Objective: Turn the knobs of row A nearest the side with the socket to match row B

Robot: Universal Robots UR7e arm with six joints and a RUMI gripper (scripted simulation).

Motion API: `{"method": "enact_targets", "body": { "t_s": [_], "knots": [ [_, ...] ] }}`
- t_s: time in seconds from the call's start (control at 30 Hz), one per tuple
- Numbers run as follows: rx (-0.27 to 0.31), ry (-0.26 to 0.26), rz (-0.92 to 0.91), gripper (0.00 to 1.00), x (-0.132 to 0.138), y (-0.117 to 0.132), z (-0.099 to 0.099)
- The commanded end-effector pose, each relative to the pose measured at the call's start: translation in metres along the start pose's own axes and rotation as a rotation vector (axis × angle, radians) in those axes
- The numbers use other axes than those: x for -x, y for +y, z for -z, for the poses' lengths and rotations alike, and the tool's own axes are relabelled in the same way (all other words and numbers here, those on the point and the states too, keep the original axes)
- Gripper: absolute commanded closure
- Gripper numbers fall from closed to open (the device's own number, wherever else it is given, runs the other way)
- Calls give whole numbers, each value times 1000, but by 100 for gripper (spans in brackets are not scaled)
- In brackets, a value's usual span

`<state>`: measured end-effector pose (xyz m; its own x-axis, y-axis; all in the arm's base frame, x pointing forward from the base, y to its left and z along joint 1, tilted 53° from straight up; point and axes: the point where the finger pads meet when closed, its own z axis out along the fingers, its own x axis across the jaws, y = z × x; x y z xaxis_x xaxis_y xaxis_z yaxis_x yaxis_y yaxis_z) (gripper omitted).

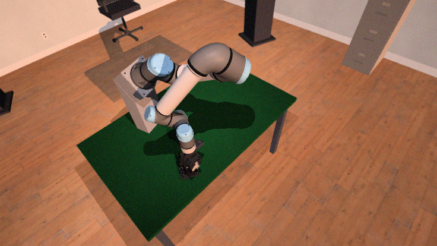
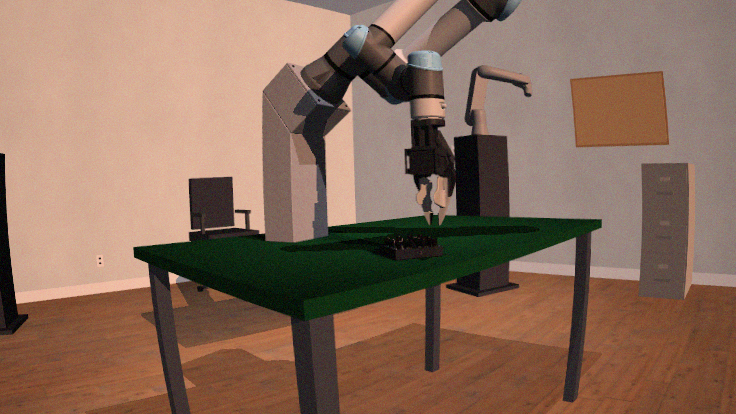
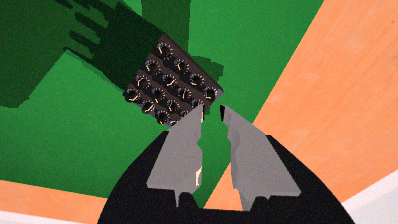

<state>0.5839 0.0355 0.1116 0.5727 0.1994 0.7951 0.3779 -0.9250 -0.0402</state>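
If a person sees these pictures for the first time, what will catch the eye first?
First, the big grey arm bending over the green table. Next, its hand, nearly shut and holding nothing, hanging just above the small black knob box near the table's edge.
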Motion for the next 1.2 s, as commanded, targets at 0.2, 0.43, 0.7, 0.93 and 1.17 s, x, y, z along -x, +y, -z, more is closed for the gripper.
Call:
{"method": "enact_targets", "body": {
  "t_s": [0.2, 0.43, 0.7, 0.93, 1.17],
  "knots": [
    [0, -2, 65, 89, 5, 2, 1],
    [-1, -4, 200, 89, 10, 7, 3],
    [1, -3, 344, 89, 14, 13, 4],
    [0, -4, 499, 89, 20, 18, 6],
    [0, -3, 639, 89, 25, 23, 8]
  ]
}}
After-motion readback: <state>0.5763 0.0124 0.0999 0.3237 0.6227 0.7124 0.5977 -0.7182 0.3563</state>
